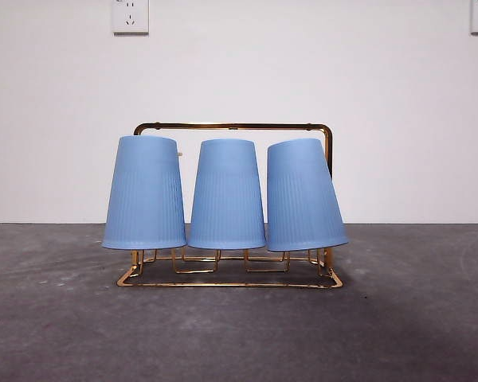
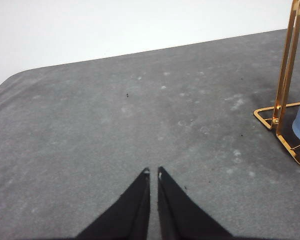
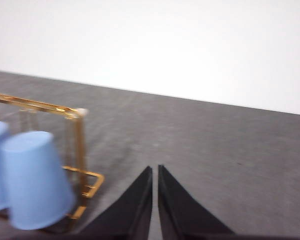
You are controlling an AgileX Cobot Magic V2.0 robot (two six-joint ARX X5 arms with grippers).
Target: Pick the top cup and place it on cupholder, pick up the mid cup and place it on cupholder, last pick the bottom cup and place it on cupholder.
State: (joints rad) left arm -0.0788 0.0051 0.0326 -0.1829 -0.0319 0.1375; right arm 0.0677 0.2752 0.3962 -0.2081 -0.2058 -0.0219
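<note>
Jaws closed on both grippers, cupholder [image 1: 233, 126] full, wall sockets [image 1: 130, 16] behind

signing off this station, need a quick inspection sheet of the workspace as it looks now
surface: dark grey table, pale scuffs and specks.
job's things: gold cupholder holds three blue cups upside down: left cup, middle cup, right cup, which is tilted.
clutter: nothing seen.
grippers: left claw shut, empty, low over bare table beside the rack; right claw shut, empty, beside the rack.
cables: nothing seen.
surroundings: white wall, two sockets high up.
</note>
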